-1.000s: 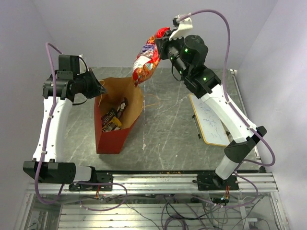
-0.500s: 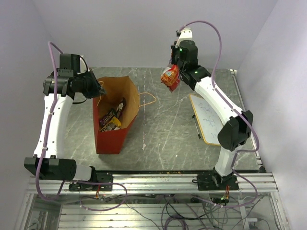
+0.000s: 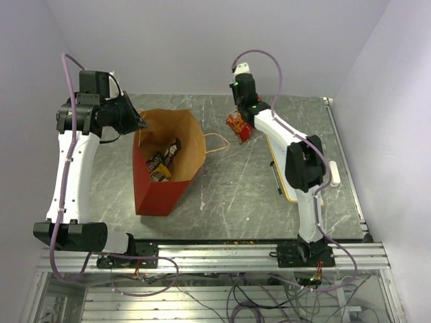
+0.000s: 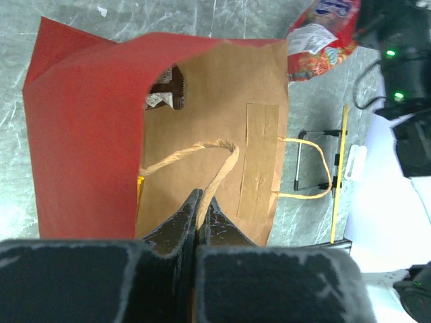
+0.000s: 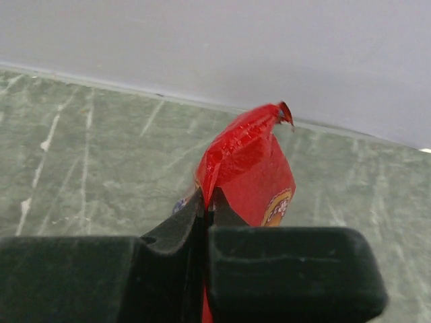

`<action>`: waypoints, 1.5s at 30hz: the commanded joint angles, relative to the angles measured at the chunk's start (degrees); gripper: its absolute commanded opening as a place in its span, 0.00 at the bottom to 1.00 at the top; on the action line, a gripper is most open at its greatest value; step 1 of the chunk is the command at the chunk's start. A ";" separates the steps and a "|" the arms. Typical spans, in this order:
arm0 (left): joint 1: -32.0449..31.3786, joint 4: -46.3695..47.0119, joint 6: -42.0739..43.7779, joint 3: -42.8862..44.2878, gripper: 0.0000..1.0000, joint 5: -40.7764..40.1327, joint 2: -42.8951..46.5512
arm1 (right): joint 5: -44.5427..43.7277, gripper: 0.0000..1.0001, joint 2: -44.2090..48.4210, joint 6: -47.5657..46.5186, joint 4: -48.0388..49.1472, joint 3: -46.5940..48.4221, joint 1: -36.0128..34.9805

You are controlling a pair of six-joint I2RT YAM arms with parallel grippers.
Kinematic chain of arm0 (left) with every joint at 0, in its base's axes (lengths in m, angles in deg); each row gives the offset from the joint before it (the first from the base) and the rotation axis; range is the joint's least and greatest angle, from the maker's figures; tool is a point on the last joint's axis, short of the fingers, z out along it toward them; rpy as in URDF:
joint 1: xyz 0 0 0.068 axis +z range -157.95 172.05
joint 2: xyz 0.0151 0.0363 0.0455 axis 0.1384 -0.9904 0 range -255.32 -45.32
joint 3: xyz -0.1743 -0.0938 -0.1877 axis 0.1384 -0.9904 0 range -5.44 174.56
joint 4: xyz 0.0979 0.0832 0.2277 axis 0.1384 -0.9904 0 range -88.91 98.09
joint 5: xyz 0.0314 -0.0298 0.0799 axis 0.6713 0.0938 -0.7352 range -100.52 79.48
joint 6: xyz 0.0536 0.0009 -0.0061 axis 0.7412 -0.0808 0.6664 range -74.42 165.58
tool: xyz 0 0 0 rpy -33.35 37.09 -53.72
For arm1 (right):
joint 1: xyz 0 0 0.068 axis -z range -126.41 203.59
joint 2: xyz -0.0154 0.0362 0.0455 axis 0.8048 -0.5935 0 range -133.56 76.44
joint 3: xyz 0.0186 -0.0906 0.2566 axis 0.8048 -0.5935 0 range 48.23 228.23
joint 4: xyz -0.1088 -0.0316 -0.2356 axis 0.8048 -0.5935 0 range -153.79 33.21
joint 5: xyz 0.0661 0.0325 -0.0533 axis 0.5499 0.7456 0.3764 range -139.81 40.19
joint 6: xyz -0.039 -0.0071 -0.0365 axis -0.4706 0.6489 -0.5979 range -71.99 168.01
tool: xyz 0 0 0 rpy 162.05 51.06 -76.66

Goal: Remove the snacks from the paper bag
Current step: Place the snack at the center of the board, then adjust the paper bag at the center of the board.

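To my left, the left claw [image 4: 201, 214] is pinched shut on a string handle of the bag [image 3: 160, 194], propping its mouth open. The bag rests on the table [image 3: 229, 195], small dark wrappers [image 3: 161, 165] down inside. Just past its other string handle [image 3: 214, 141], the crinkled red packet [image 3: 237, 126] hangs below the right claw [image 5: 204, 205], long axis near upright, clamped by its top seam. It looks low enough to set down. The board [image 3: 280, 169] lies further right.

The paper bag [image 3: 158, 198] is sitting at the worktop's [image 3: 229, 195] 9 o'clock side, small wrappers [image 3: 161, 166] lying inside. The large packet [image 3: 236, 126] is being held at its 12 o'clock, the board [image 3: 280, 169] lying at 3 o'clock.
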 commanded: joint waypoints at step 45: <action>0.57 -0.34 12.66 15.87 0.07 -10.69 -4.52 | 60.39 0.00 19.14 26.10 -20.77 -12.64 -13.86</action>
